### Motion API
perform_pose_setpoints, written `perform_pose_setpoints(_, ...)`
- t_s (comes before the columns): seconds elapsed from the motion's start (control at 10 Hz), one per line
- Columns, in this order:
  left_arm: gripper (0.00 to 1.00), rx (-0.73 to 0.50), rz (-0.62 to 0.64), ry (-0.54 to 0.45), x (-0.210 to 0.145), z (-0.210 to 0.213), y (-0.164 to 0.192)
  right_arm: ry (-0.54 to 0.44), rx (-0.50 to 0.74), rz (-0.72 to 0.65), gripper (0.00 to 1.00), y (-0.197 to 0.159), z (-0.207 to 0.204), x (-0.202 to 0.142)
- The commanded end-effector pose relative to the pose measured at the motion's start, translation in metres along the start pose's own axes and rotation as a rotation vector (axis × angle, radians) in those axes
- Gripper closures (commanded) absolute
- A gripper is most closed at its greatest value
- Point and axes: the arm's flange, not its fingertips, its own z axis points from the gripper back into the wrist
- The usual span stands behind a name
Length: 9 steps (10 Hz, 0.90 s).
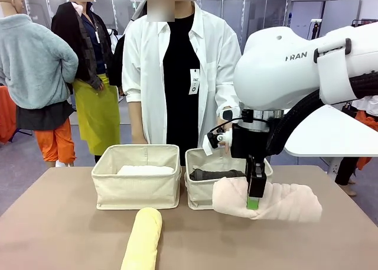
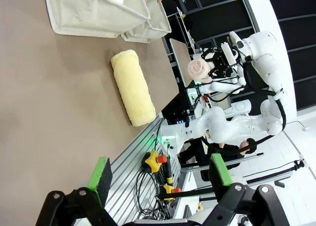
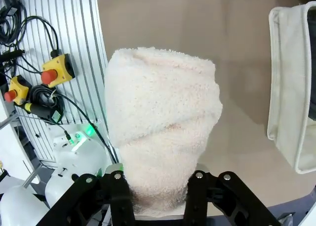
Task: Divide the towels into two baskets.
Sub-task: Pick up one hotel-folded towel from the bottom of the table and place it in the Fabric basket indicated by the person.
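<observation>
In the front view the right pincer (image 1: 255, 202), just right of centre and low in the frame, is clamped across the pale pink towel (image 1: 289, 204). The towel lies crosswise just in front of the right basket (image 1: 199, 194). The dark grey towel (image 1: 215, 175) rests inside that basket. The left basket (image 1: 136, 190), close beside it at centre-left, holds the white towel (image 1: 144, 170). The pale yellow towel (image 1: 143, 237) lies on the brown surface (image 1: 59, 223) at bottom centre, in front of the left basket and apart from it. In the left wrist view the left pincer (image 2: 160, 174) stands wide open along the bottom edge, gripping nothing. A person (image 1: 177, 75) in a white shirt stands behind the baskets.
</observation>
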Motion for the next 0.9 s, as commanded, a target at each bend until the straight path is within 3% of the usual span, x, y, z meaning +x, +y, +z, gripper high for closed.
perform_pose_setpoints(0.0, 0.0, -0.008, -0.01, -0.003, -0.004, 0.001, -0.004, -0.035, -0.078, 0.091, 0.63, -0.009, 0.014, -0.003)
perform_pose_setpoints(0.4, 0.0, -0.008, -0.01, -0.003, -0.004, 0.001, -0.004, 0.061, -0.152, 0.186, 0.63, -0.061, 0.044, 0.032)
perform_pose_setpoints(0.8, 0.0, -0.008, -0.01, -0.003, -0.004, 0.001, -0.004, 0.12, -0.215, 0.194, 0.63, -0.16, 0.045, 0.081)
